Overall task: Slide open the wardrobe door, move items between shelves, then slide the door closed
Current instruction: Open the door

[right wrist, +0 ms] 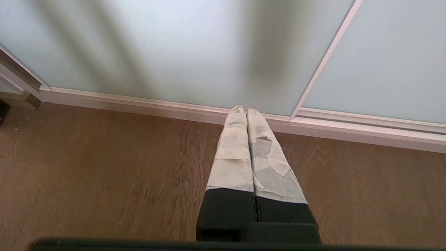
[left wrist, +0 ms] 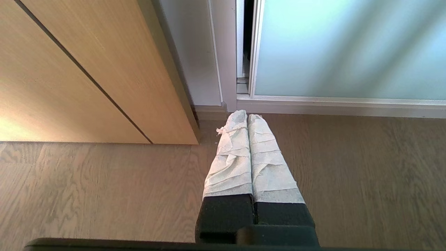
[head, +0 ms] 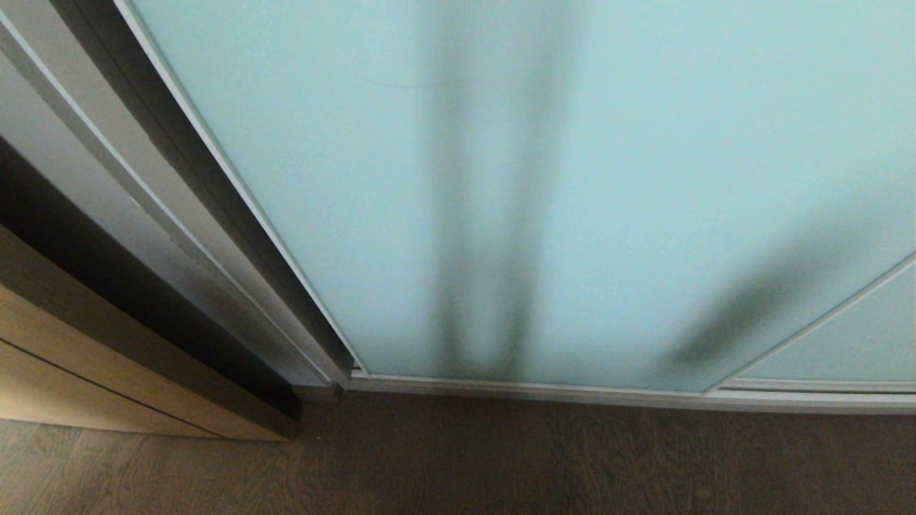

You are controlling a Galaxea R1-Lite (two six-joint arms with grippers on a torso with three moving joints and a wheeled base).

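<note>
Right now the sliding wardrobe door stands shut before me, a frosted pale blue-green pane in a thin silver-white frame, so whatever the wardrobe holds shows only as blurred dark shadows. My left fingers and right fingers are pressed together, empty, above the wooden floor. A tan cabinet stands to my left.

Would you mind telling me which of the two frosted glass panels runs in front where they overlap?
The large sliding wardrobe door filling most of the head view runs in front: its thin frame edge crosses over the smaller panel at lower right, which sits behind it.
</note>
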